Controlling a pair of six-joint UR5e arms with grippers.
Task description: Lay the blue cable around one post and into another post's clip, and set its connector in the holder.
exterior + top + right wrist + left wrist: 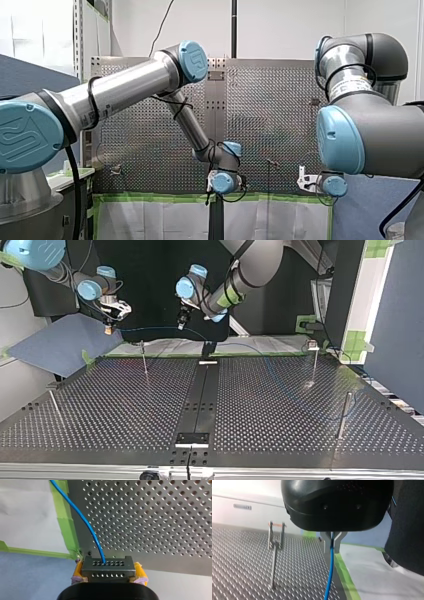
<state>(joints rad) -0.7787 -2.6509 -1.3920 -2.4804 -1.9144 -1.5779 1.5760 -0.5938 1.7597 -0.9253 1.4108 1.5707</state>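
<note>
Looking at the top view first, the big perforated desk (100,405) fills the whole lower half of the frame, with a dark strip down its middle. In the front view my left arm (125,90) comes in from the left edge and reaches to the centre, and my right arm (370,130) bulks up the right side. Across the desk in the top view there are four thin posts: one at upper left (144,359), one at far left (54,404), one at upper right with a small clip head (313,362), and one at lower right (342,415). Green tape (66,525) edges the desk's far border. My left tool (181,324) hangs above the far edge near the top centre, and in its wrist view the metal fingers (337,538) are pinched together on the blue cable (330,572), which drops straight down below them over the desk's edge. My right tool (107,331) hangs at the upper left, off past the desk's corner, with the cable strung between the two tools. From the left tool the cable trails faintly over the right half of the desk. In the right wrist view the yellow pads (78,570) are clamped on the grey connector (107,565), cable coming out of its face.
</note>
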